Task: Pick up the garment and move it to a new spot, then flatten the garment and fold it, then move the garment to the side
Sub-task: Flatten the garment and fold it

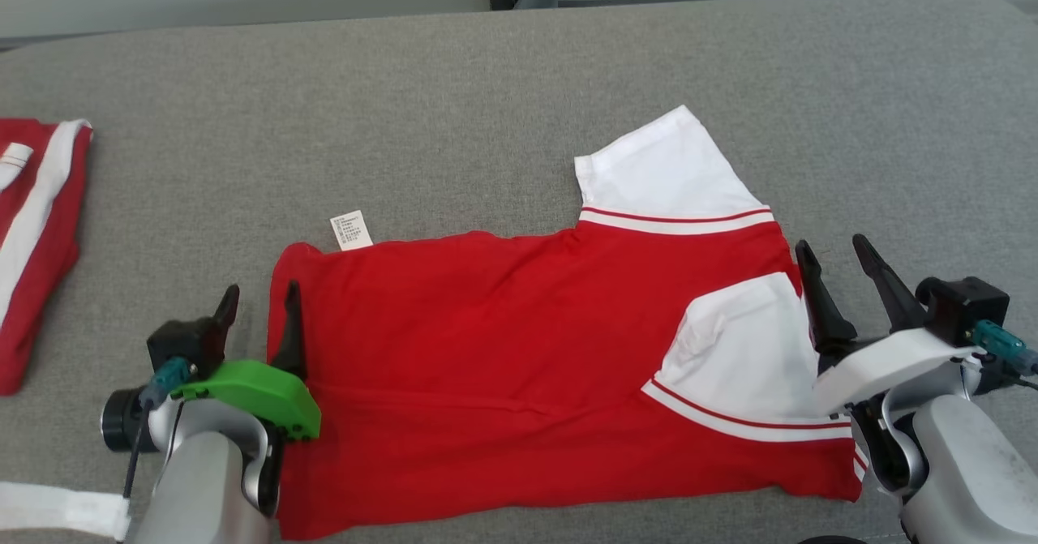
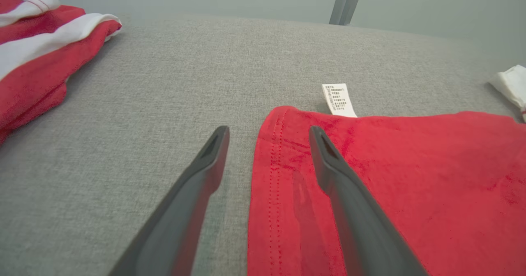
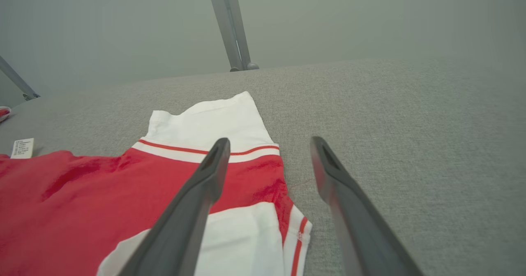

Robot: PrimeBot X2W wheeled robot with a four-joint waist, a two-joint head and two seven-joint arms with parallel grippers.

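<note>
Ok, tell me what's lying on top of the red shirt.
A white sleeve is folded onto the red shirt, near its right end. The fabric beneath that sleeve is covered.

A wide bench [image 1: 519, 82] covered in grey cloth lies under soft, even light. Behind it are a pale wall [image 3: 370, 17] and a slanted metal post [image 3: 231, 25].

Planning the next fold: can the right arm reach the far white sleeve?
Probably yes: the open right gripper sits beside the shirt, and the white sleeve lies uncovered just beyond it.
</note>
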